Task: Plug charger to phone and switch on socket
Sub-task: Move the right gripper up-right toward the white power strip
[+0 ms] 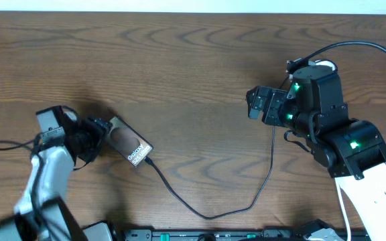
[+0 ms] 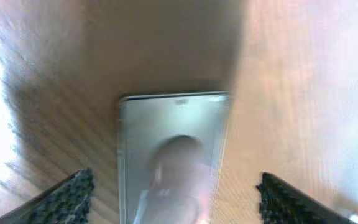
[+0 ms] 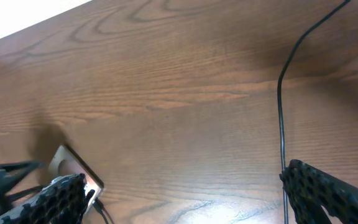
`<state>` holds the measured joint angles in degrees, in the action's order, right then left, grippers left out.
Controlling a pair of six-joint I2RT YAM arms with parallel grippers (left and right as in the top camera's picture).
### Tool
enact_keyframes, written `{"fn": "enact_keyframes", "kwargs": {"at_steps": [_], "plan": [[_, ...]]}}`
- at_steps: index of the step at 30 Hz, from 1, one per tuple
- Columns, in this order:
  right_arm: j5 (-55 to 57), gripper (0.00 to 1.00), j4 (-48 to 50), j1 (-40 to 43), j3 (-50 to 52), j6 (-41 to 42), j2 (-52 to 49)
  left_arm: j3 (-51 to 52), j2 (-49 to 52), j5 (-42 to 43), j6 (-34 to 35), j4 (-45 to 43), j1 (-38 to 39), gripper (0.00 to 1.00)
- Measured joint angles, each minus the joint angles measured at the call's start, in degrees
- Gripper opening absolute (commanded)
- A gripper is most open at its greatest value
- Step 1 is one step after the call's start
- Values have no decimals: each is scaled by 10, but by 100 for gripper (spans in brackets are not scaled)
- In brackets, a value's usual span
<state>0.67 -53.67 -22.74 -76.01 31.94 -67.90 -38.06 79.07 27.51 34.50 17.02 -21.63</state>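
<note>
The phone (image 1: 129, 143) lies at the left, its white label end toward the lower right. The black charger cable (image 1: 210, 215) meets that end with its tip, loops along the front and runs up under the right arm. My left gripper (image 1: 99, 137) is open, its fingers either side of the phone's far end; in the left wrist view (image 2: 176, 186) the phone (image 2: 173, 137) lies between them untouched. My right gripper (image 1: 252, 104) is open and empty above bare wood. The right wrist view (image 3: 185, 180) shows the phone (image 3: 73, 165) and cable (image 3: 280, 112). The socket is mostly hidden.
A white piece (image 1: 324, 65) shows behind the right arm, with a thick black cable (image 1: 380, 50) arching over it. A thin black wire (image 1: 9, 144) trails from the left arm. A dark rail (image 1: 200, 235) runs along the front edge.
</note>
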Motion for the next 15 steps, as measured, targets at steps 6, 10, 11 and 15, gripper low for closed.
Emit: {"fn": "enact_keyframes", "kwargs": {"at_steps": [6,10,11,15], "plan": [[11,99,2,0,0,0,0,-20,-137,2,-59,76,12,89],[14,99,0,0,0,0,-3,-82,-178,-5,-101,143,44,89],[14,99,-2,0,0,0,-4,-106,-183,-13,-112,164,57,89],[16,99,-7,0,0,-1,-8,-187,-182,-64,-147,219,121,89]]}}
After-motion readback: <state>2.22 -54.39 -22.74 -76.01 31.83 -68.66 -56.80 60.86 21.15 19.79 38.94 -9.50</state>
